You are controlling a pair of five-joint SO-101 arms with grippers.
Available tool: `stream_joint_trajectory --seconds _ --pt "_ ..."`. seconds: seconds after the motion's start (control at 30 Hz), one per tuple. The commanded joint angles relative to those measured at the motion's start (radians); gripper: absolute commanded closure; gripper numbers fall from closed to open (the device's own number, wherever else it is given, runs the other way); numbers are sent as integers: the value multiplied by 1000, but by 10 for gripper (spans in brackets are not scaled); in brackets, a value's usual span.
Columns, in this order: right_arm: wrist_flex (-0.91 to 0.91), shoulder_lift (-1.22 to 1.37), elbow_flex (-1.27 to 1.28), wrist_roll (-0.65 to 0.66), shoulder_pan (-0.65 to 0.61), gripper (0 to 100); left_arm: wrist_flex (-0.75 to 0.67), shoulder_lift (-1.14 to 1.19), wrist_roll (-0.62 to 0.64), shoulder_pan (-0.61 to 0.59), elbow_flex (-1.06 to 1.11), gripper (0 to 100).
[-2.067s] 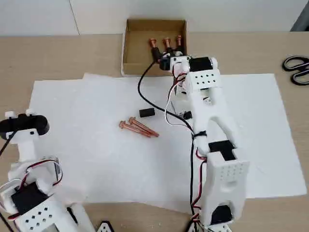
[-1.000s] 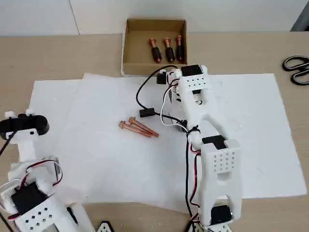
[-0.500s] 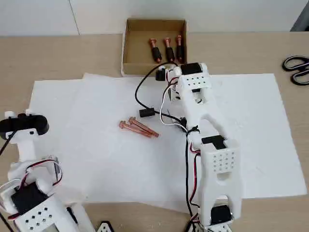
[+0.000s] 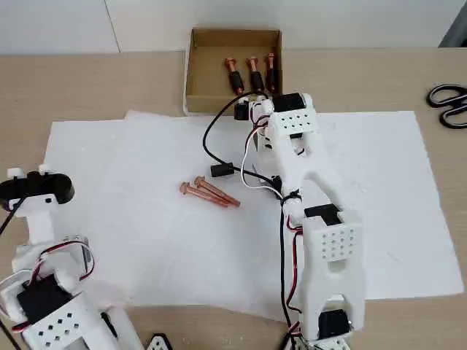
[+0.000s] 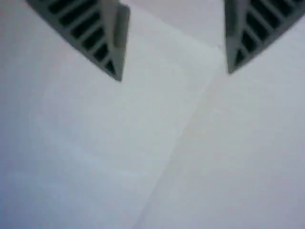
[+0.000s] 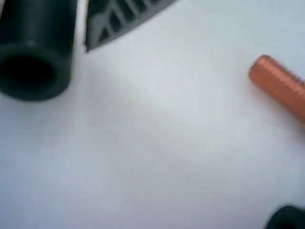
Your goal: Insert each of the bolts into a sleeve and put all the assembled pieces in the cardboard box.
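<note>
With three assembled pieces [image 4: 252, 73] in the cardboard box [image 4: 206, 82] at the table's far edge, my right tool [image 6: 119, 19] (parted or closed, I cannot tell) hangs by the loose sleeve [image 4: 222, 170] and bolts [image 4: 210, 193] mid-table for the next pairing; my left tool [image 5: 174, 71] sits parted.

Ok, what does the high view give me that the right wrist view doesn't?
High view: the cardboard box holding three assembled pieces, plus the scissors. Right wrist view: a close look into the open end of a black sleeve. Both: the white paper, a black sleeve and a copper bolt.
</note>
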Motion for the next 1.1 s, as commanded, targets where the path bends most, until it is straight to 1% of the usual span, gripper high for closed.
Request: stream_joint_trajectory --seconds 0.0,0.17,0.37,0.43,0.67,0.73,0.83,1.07 --pt "10 -4 -43 -2 -2 873 -28 -9 0 3 -4 864" --pt "2 8 -43 -26 -1 873 -28 -9 0 3 -4 864" --pt "-5 105 -43 -31 -2 873 -28 -9 0 3 -5 864" --pt "-15 124 -46 -52 -1 873 -28 -9 0 3 -5 864" --pt "-61 127 -46 -77 -4 875 -28 -9 0 3 -5 864" --pt "-61 127 -46 -77 -1 907 -28 -9 0 3 -5 864" --pt "-51 113 -48 -72 4 997 -28 -9 0 3 -5 864" --pt "8 -50 -49 -68 4 991 -28 -8 0 3 -16 863"
